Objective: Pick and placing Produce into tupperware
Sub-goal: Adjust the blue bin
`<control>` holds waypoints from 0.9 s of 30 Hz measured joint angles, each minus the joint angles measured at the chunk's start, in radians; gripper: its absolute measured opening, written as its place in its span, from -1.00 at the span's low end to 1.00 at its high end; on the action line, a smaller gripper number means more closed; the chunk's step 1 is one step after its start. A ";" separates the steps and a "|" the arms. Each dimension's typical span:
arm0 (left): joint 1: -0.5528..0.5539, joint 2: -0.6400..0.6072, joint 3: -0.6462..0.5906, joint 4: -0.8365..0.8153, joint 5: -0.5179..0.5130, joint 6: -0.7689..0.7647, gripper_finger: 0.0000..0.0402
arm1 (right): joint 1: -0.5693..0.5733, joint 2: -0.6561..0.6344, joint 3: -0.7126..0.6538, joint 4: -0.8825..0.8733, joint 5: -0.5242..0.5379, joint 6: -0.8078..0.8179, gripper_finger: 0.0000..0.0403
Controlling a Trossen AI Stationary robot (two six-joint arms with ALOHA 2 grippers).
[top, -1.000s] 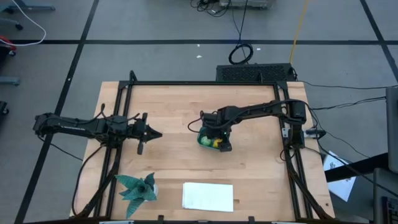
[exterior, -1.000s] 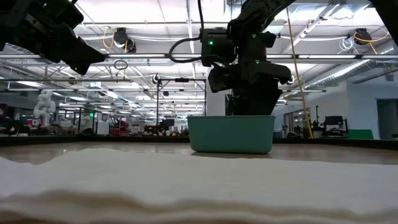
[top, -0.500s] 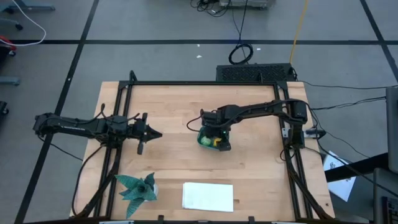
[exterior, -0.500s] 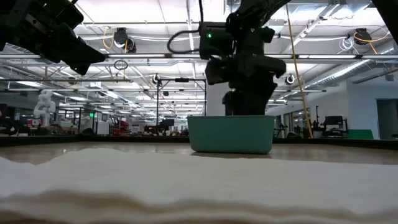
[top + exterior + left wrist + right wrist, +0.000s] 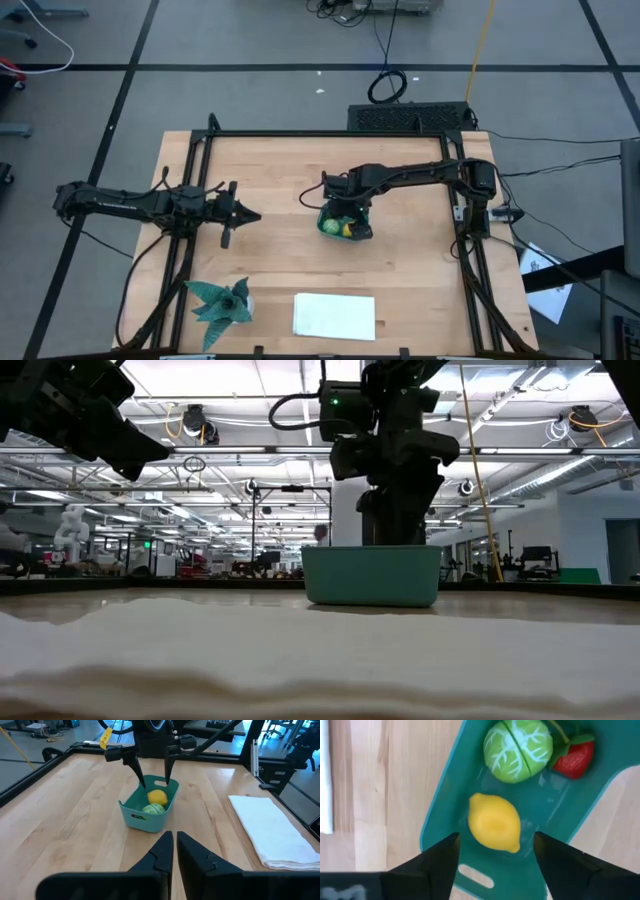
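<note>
Rising off the tupperware (image 5: 345, 225) since a second ago, right gripper (image 5: 155, 776) hangs empty with fingers spread; lemon (image 5: 494, 828), cabbage (image 5: 518, 750) and strawberry (image 5: 574, 758) lie inside, so placing looks complete; left gripper (image 5: 243, 214) closed, parked aside.

The open right tool (image 5: 496, 857) hangs over the teal tub (image 5: 445, 820), straddling the lemon (image 5: 494, 824); cabbage (image 5: 518, 750) and strawberry (image 5: 575, 757) lie beyond.

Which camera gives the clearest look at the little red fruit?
The right wrist view: the red fruit lies in plain sight in the teal tub, beside the green one. From above the arm covers it; the low and left wrist views hide it behind the tub wall.
</note>
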 joint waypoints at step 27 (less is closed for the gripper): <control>0.001 0.000 0.000 0.000 0.000 -0.001 -0.87 | -0.001 0.000 0.000 -0.043 -0.004 -0.076 -0.99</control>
